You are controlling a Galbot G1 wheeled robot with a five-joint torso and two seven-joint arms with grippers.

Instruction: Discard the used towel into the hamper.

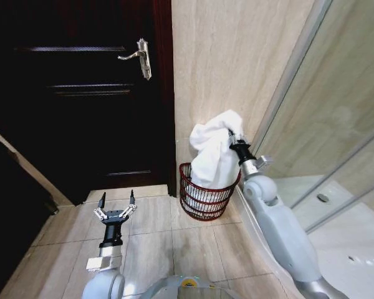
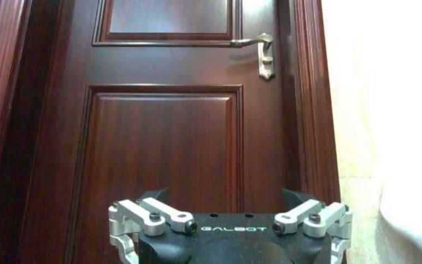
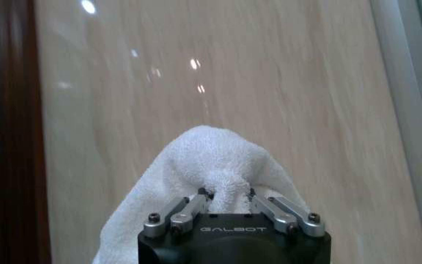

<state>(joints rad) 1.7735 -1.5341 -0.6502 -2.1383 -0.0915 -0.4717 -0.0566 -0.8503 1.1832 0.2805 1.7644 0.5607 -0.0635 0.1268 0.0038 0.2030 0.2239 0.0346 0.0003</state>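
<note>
The right gripper point(image 1: 237, 138) pinched the white towel point(image 1: 213, 156), which hung into the hamper point(image 1: 206, 200); release seemed next. The left gripper point(image 1: 116, 202) idled low, fingers spread.

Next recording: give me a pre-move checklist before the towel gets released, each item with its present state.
1. Right gripper shut on the white towel: ok.
2. Towel above the hamper: ok, lower end hangs into it.
3. Hamper upright on the floor tiles: ok.
4. Whole towel will drop inside the rim: cannot tell.
5. Left gripper open, low before the door, away from the hamper: ok.
</note>
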